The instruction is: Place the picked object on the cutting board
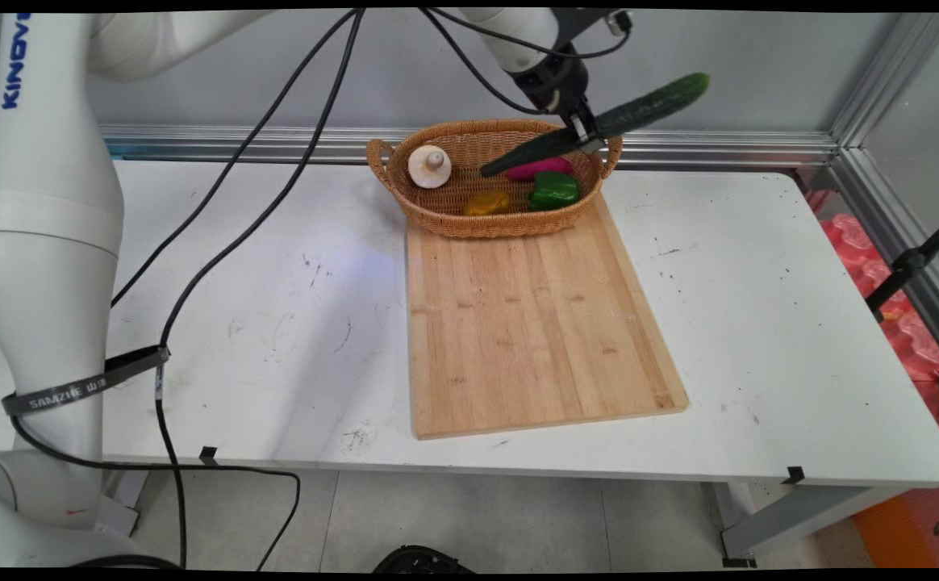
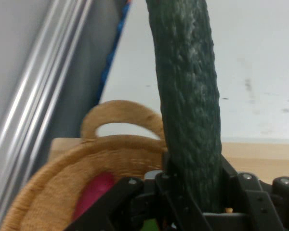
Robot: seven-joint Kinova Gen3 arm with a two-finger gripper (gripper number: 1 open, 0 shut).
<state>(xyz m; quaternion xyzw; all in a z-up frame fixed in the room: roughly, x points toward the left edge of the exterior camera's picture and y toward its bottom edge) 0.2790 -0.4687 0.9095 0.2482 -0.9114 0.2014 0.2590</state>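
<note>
**Cucumber held aloft over the basket at the table's far edge**

The white table [image 1: 760,323] carries a bamboo cutting board [image 1: 534,323] that runs from near the table's front edge back toward the middle of its far edge; the board's surface is bare. A woven basket [image 1: 437,214] with two loop handles sits on the board's far end, close to the table's far edge. The gripper [image 1: 582,129] hangs above the basket's right end, clenched on a long dark green cucumber [image 1: 647,101], grasped near mid-length. The cucumber is clear of both basket and table, tilted, its lower end over the basket's interior and its upper end pointing up and away past the right handle. The hand view confirms the grip, the cucumber [image 2: 188,106] rising from between the jaws. Inside the basket lie a white mushroom-shaped piece [image 1: 429,165] at the left, a green pepper [image 1: 554,190] at the right, a magenta piece [image 1: 546,168] behind it, and a small orange-yellow piece [image 1: 486,202] near the front wall.
</note>
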